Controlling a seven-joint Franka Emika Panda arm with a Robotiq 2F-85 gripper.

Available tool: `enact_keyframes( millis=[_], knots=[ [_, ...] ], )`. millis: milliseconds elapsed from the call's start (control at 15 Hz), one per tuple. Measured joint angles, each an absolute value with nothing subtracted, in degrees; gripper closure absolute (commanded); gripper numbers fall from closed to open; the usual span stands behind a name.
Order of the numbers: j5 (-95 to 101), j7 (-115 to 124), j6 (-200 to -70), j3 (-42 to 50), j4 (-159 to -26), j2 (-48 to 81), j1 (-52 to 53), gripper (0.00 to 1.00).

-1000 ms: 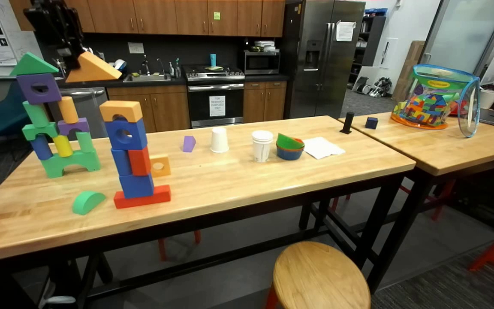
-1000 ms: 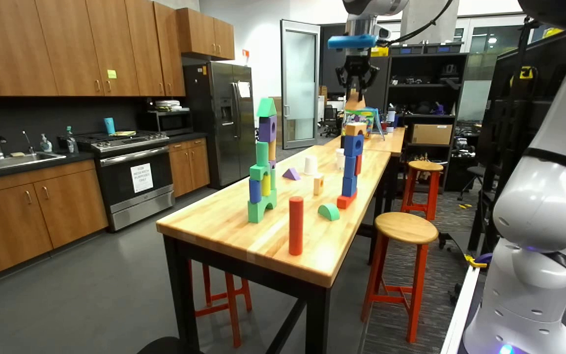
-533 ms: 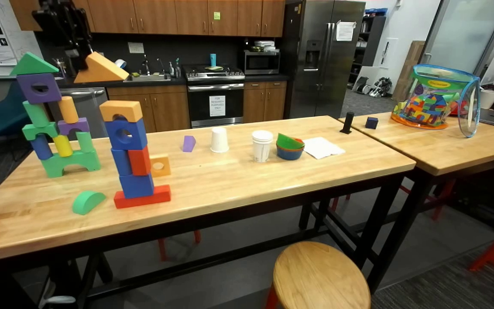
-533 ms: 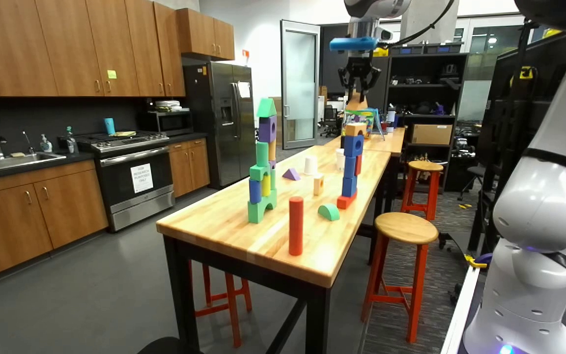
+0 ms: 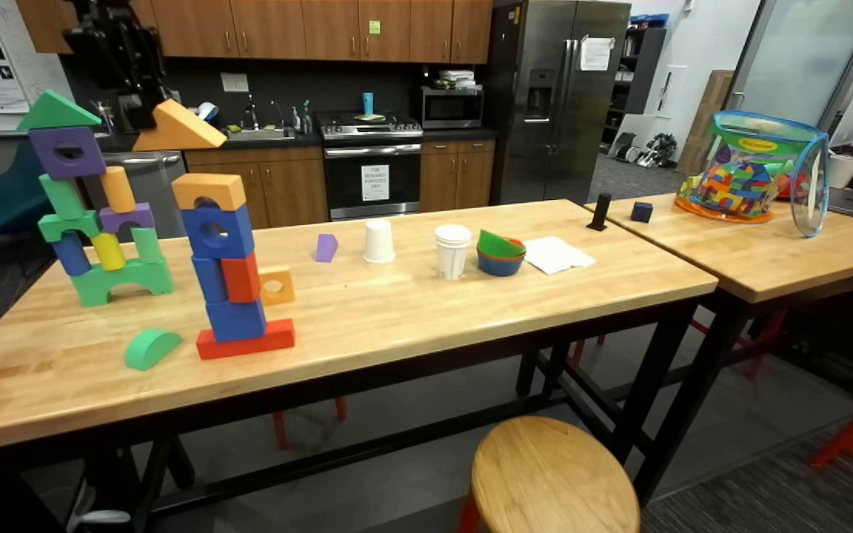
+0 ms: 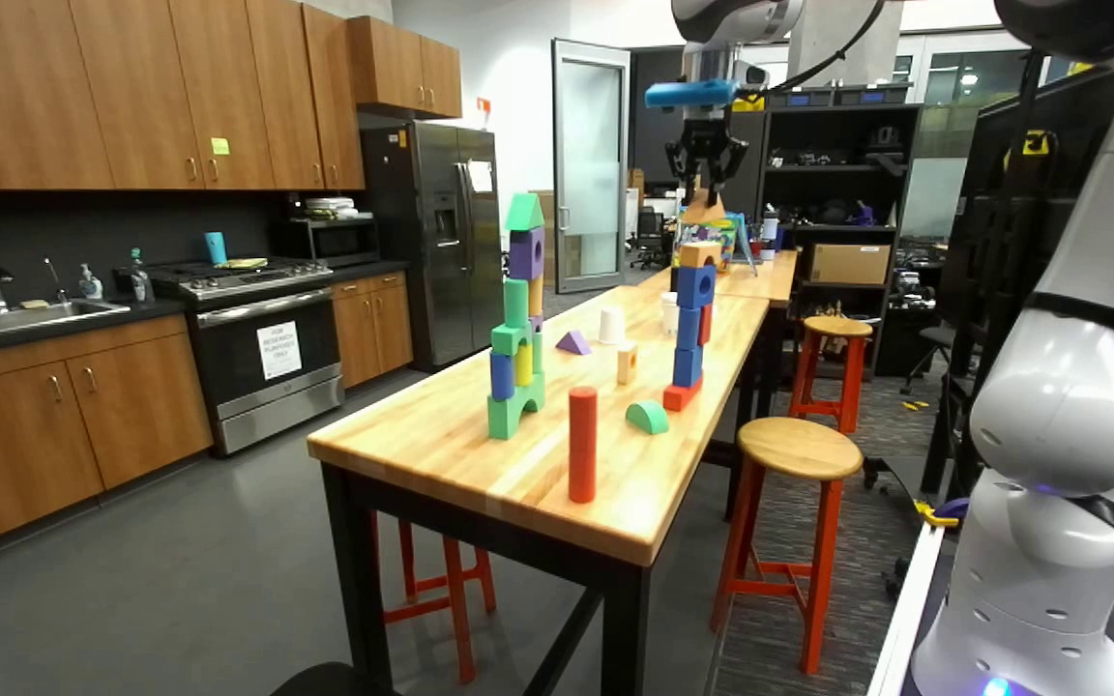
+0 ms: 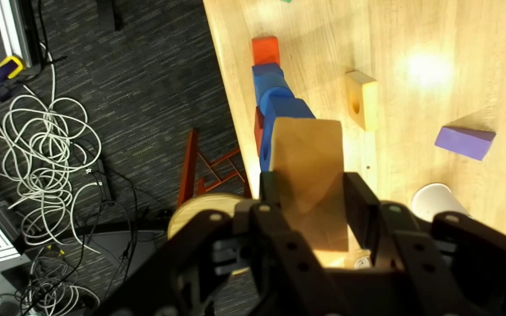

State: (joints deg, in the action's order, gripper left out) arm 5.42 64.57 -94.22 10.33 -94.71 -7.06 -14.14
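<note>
My gripper (image 7: 311, 186) is shut on an orange triangular block (image 7: 308, 149), with one finger on each side. The block (image 5: 180, 129) is held in the air, flat side down and peak up; it also shows at the gripper in an exterior view (image 6: 703, 210). Below it stands a tower topped by an orange arch block (image 5: 209, 192), with a gap between the arch and the held block. Under the arch are a blue block with a hole (image 5: 217, 232), more blue and red blocks, and a red base (image 5: 246, 340). In the wrist view I cannot tell the arch apart from the held block.
Another tower, topped by a green triangle (image 5: 61, 112), stands near. On the table are an orange holed block (image 5: 278, 287), green half-round (image 5: 152, 349), purple block (image 5: 326, 248), red cylinder (image 6: 582, 445), white cups (image 5: 379, 241) and bowls (image 5: 500, 265). A stool (image 5: 556, 474) stands beside.
In an exterior view the gripper and the held orange triangle have moved right, then slightly down, towards above the tower with the arch. The blocks on the table have not moved.
</note>
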Motion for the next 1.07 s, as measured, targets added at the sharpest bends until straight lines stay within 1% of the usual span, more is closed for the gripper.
enact_keyframes(
  millis=[133,200,1067],
  knots=[
    [5.4,64.7,-94.2,10.3,-94.5,-7.0,-14.1,0.60],
    [5.4,64.7,-94.2,10.3,-94.5,-7.0,-14.1,0.85],
    [5.4,64.5,-94.2,10.3,-94.5,-5.5,-14.0,0.85]
  ],
)
